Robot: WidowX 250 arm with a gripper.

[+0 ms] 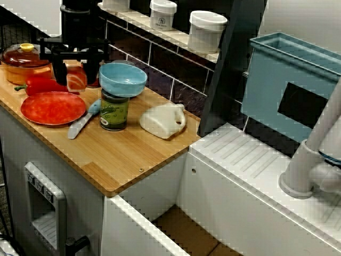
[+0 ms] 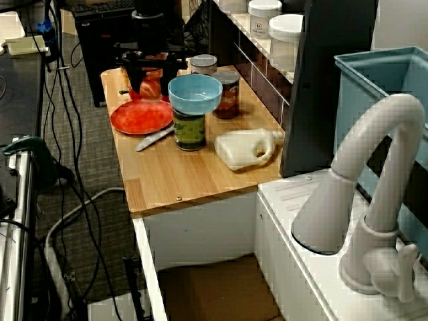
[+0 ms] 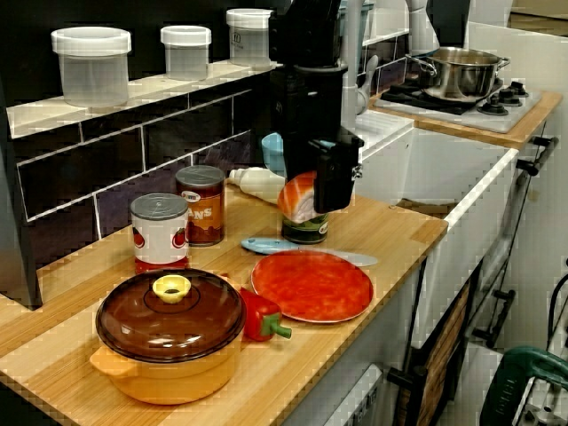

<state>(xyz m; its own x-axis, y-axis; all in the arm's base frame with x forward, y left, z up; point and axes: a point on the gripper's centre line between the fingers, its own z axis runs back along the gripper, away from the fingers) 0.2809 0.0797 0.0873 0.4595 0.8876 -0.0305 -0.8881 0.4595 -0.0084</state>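
Note:
My black gripper (image 1: 76, 76) hangs over the far edge of the red plate (image 1: 53, 108) and is shut on a salmon-pink piece with white stripes (image 1: 76, 80). The view from the sink end shows the same piece (image 2: 151, 87) between the fingers, just above the plate (image 2: 142, 117). In the view from the pot end, the piece (image 3: 297, 197) is held clear of the plate (image 3: 312, 286), with one black finger (image 3: 335, 177) to its right. A red pepper (image 1: 42, 85) lies beside the plate, by the gripper.
A blue bowl (image 1: 123, 79) sits on a green can (image 1: 114, 110), with a blue-handled knife (image 1: 82, 121) and a white jug (image 1: 162, 120) lying nearby. An orange lidded pot (image 3: 169, 333) and two cans (image 3: 160, 232) stand behind. Jars (image 1: 206, 31) line the shelf; sink and faucet (image 2: 374, 200) lie right.

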